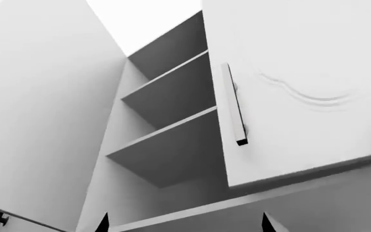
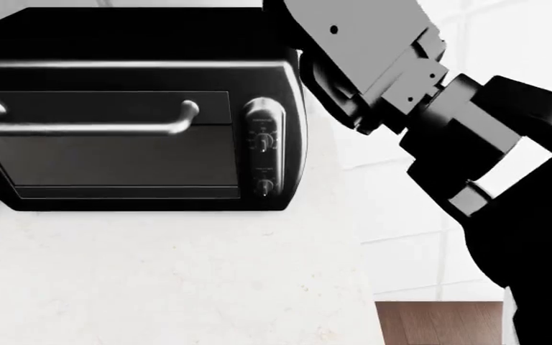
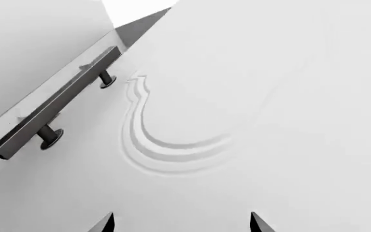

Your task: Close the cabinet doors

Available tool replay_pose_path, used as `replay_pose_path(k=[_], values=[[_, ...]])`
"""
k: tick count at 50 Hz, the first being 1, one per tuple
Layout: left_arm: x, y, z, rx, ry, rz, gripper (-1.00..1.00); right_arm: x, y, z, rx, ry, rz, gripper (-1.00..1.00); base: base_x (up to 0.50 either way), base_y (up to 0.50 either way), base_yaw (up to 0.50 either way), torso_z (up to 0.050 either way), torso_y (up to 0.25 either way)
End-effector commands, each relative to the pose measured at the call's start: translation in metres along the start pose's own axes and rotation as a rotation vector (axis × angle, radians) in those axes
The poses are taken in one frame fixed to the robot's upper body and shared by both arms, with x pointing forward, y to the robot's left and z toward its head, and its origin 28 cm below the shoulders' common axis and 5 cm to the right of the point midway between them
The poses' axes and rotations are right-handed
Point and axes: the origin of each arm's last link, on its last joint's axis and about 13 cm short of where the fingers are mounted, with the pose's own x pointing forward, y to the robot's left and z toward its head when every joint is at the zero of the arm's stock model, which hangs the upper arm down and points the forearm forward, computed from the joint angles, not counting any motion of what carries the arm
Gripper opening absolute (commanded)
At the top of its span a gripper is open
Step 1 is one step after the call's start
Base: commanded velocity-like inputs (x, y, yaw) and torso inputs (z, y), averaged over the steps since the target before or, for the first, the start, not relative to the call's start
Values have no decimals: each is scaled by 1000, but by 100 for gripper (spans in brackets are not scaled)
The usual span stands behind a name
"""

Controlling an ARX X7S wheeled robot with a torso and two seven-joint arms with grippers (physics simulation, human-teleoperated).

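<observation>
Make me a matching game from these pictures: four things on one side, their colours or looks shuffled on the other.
Things:
1. toaster oven
2. cabinet door
3. shelves
4. floor

Looks:
A. brown wood
B. black, with a silver bar handle
C. grey, showing inside the open cabinet
D. white, with a carved curve

Pairs: 1-B, 2-D, 3-C, 4-A

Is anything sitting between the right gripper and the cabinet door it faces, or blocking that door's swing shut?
Nothing visible does. In the right wrist view the right gripper faces the white cabinet door directly, with only open space between, beside its bar handle. The left wrist view shows bare shelves with nothing protruding.
</observation>
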Motion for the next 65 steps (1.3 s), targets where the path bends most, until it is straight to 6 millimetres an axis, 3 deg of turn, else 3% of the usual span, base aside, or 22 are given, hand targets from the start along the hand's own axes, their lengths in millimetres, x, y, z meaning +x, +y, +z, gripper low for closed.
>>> replay_pose_path(k=[1,17,29,34,37,40,41,42,44,45,48,54,60,63,65], values=[[-1,9,-1,50,7,12,100,-73,-19,-79,3,440,-181,100,0,0,0,0,0],[-1,9,-3,59,9,9,100,-82,-25,-85,-12,471,-206,100,0,0,0,0,0],[0,5,-2,40,2,1,100,-70,-34,-77,-35,442,-222,100,0,0,0,0,0],[2,1,-1,12,-3,-4,100,-43,-40,-56,-92,295,-241,100,0,0,0,0,0],[5,-4,1,-20,-22,-10,100,-16,-41,-31,-117,146,-275,100,0,0,0,0,0],[7,-12,0,-60,-28,-28,100,-26,-76,21,-320,55,-391,100,0,0,0,0,0],[7,-13,0,-71,-28,-31,100,-28,-63,34,-281,28,-397,100,0,0,0,0,0],[8,-17,0,-88,-31,-41,100,-34,-68,55,-328,-3,-437,100,0,0,0,0,0],[9,-22,-1,-112,-36,-51,100,-51,-51,89,-298,-53,-423,100,0,0,0,0,0],[10,-25,0,-127,-43,-59,100,-65,-47,109,-277,-87,-422,100,0,0,0,0,0],[12,-33,-1,-161,-54,-86,100,-117,-9,154,-143,-105,-329,100,0,0,0,0,0],[15,-48,0,-214,-80,-123,100,-174,-1,174,-142,-82,-411,100,0,0,0,0,0],[15,-49,3,-244,-110,-142,100,-215,10,190,-83,-148,-541,100,0,0,0,0,0],[15,-44,9,-254,-128,-138,100,-227,10,193,-48,-203,-603,100,0,0,0,0,0],[12,-42,13,-262,-149,-154,100,-225,13,188,-64,-168,-559,100,0,0,0,0,0]])
